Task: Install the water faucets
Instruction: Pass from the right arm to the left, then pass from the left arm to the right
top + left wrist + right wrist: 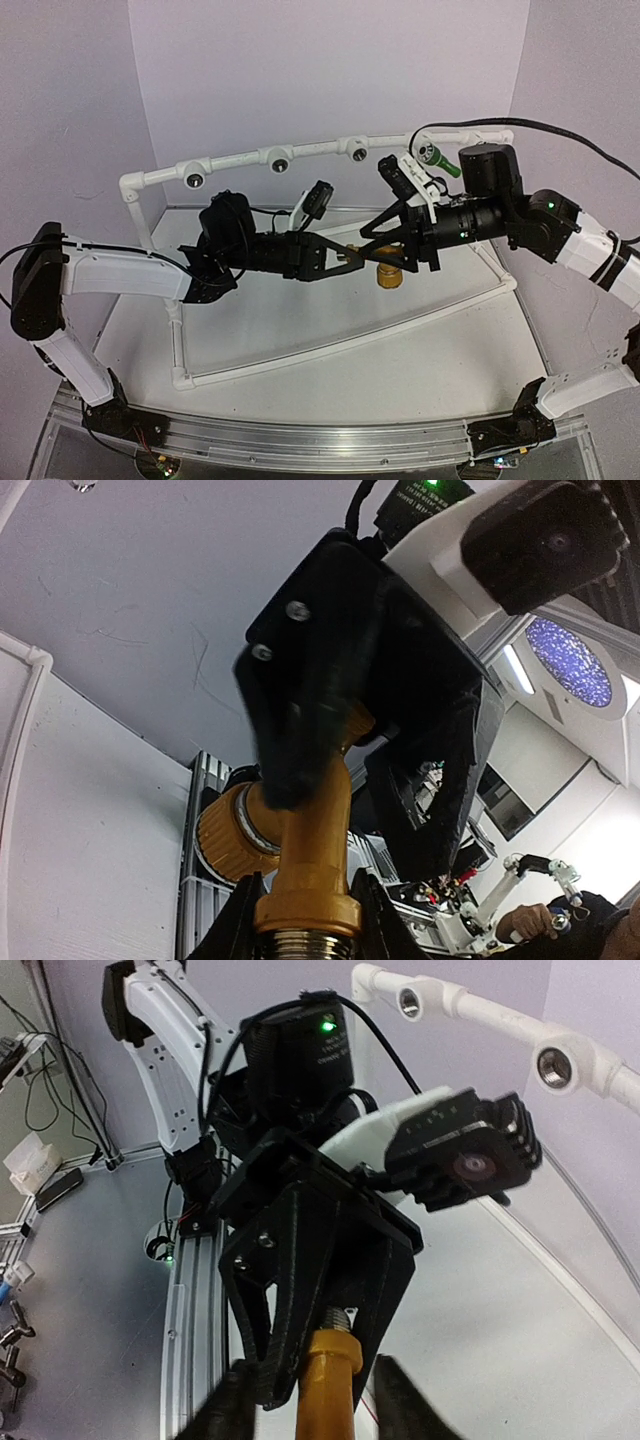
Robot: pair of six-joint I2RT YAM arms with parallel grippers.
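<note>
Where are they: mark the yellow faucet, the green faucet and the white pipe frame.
yellow faucet (305,850): left wrist view, its body.
green faucet (434,156): top external view, its silvery end.
white pipe frame (235,160): top external view, its top rail.

White pipe frame (330,150) with dark round sockets (277,164), white table (300,330), aluminium rail (300,445) at near edge

Our left arm (120,275) reaches rightward, our right arm (560,225) leftward, both held level above the bench. Our left gripper (335,258) and right gripper (372,240) meet tip to tip at centre, fingers (300,730) of the left clamped on one yellow-orange faucet (305,860), those of the right open around it.
</note>
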